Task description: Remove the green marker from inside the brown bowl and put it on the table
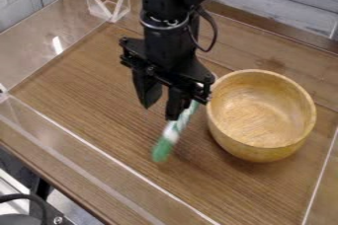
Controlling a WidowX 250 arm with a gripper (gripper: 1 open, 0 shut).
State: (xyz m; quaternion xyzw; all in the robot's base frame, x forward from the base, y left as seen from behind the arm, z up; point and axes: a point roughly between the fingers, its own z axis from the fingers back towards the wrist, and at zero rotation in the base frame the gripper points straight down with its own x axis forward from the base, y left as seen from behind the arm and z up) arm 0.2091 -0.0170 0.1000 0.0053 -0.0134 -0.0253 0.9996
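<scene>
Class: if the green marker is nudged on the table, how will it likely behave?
The green marker looks slim and round, so it probably rolls sideways. Its straight barrel suggests stiffness. It seems light, likely to skid on the smooth table.

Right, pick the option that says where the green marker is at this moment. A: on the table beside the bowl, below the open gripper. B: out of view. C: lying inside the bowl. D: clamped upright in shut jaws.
A: the green marker slants on the table left of the empty bowl, under the open gripper.
</scene>
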